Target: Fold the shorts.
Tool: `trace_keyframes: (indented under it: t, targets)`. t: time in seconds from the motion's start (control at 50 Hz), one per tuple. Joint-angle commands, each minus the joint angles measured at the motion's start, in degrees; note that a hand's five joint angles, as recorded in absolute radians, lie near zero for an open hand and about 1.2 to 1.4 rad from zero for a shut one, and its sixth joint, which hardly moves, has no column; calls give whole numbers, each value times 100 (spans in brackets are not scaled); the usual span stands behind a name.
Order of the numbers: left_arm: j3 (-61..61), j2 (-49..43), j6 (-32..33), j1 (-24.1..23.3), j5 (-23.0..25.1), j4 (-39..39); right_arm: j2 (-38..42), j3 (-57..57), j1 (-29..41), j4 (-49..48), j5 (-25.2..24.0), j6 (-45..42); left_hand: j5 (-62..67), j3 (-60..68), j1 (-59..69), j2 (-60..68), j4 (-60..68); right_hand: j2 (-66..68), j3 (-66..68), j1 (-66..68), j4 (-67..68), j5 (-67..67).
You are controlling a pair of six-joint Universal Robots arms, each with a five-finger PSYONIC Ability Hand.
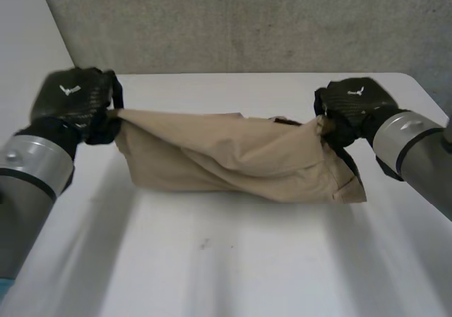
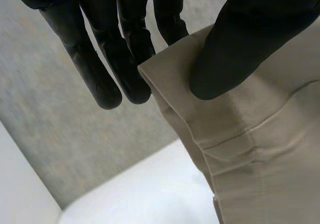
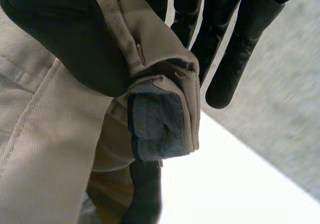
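Tan shorts hang stretched between both hands above the white table, their lower edge hanging clear of it. My left hand pinches the shorts' left end; in the left wrist view the thumb presses the tan fabric against the fingers. My right hand pinches the right end. In the right wrist view its thumb clamps a bunched corner of cloth with a dark lining against the fingers.
A grey wall stands behind the table's far edge. Bare table surface lies in front of the shorts toward me.
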Motion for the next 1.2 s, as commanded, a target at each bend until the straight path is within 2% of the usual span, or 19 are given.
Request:
trace_keyframes:
  t: [0.02, 0.1, 0.12, 0.14, 0.16, 0.18, 0.2, 0.22, 0.24, 0.26, 0.32, 0.4, 0.44, 0.52, 0.58, 0.66, 0.84, 1.0, 1.2]
  targets:
    - [873, -2024, -89, -96, 31, -6, 1382, -771, -29, 88, -66, 258, 1474, 1184, 1483, 1143, 1156, 1310, 1326, 2405, 1203, 1583]
    - [1326, -2559, -88, -106, 31, -6, 1938, -1150, -20, 62, -13, 275, 1442, 1152, 1452, 1112, 1125, 1310, 1326, 2405, 1203, 1583]
    - [1613, -2828, -88, -106, 31, -15, 2025, -1228, -20, 53, 13, 284, 1026, 736, 1035, 696, 709, 766, 782, 1862, 659, 1039]
    - [1851, -3057, -114, -106, 31, -15, 2156, -1342, -20, 44, 92, 284, 173, -117, 182, -158, -145, -788, -772, 308, -895, -515]
    - [1958, -3147, -115, -106, 40, -15, 2201, -1387, -11, 36, 136, 293, -436, -726, -426, -766, -753, -1719, -1704, -624, -1826, -1447]
    - [1959, -3147, -115, -106, 40, -15, 2228, -1422, -11, 36, 180, 293, -442, -732, -432, -772, -759, -2361, -2346, -1266, -2468, -2089]
    - [2115, -3269, -115, -106, 49, -15, 2245, -1484, -2, 27, 268, 302, -1674, -1964, -1665, -2004, -1991, -3250, -3235, -2155, -3357, -2978]
    - [2117, -3271, -115, -106, 49, -15, 2246, -1484, -2, 27, 269, 302, -1686, -1976, -1677, -2017, -2004, -3259, -3244, -2164, -3366, -2987]
    - [2213, -3323, -123, -114, 49, -15, 2246, -1484, -11, -25, 347, 337, -2669, -2959, -2660, -2999, -2986, -3992, -3977, -2897, -4099, -3719]
    - [2231, -3306, -124, -123, 57, -24, 2246, -1484, -11, -26, 348, 337, -3312, -3602, -3302, -3642, -3629, -3999, -3984, -2904, -4107, -3727]
    - [2161, -3166, -115, -210, 57, -76, 1984, -1327, -20, -149, 365, 355, -4005, -4295, -3996, -4335, -4323, -4218, -4203, -3123, -4325, -3946]
    - [1819, -2735, -97, -316, 58, -129, 1499, -1089, -55, -149, 330, 319, -4243, -4533, -4234, -4574, -4561, -4218, -4203, -3123, -4325, -3946]
    - [1635, -2569, -71, -317, 58, -121, 956, -703, -72, -219, 286, 258, -4243, -4533, -4234, -4574, -4561, -4151, -4136, -3056, -4258, -3879]
    - [1019, -2032, -53, -317, 93, -94, 620, -465, -55, -228, 242, 240, -4227, -4517, -4217, -4557, -4544, -4100, -4085, -3005, -4208, -3828]
    - [737, -1812, -44, -317, 93, -86, 68, 78, -28, -184, 137, -153, -4210, -4500, -4200, -4540, -4527, -3966, -3951, -2871, -4073, -3694]
    - [324, -1548, -44, -317, 93, -86, -197, 536, -20, -193, 128, -558, -4142, -4432, -4133, -4473, -4460, -3899, -3883, -2803, -4006, -3626]
    - [-194, -1609, -44, -211, 84, -16, -312, 1134, 217, -193, 181, -718, -3974, -4264, -3965, -4304, -4292, -3631, -3615, -2535, -3738, -3358]
    - [-212, -1970, -44, -194, 84, 372, -338, 2040, 341, -1089, 198, -735, -3823, -4113, -3813, -4153, -4140, -3360, -3345, -2265, -3467, -3088]
    - [131, -2673, 298, -167, 93, 714, -304, 2523, 367, -1756, 181, -744, -3840, -4130, -3830, -4170, -4157, -4049, -4034, -2954, -4157, -3777]
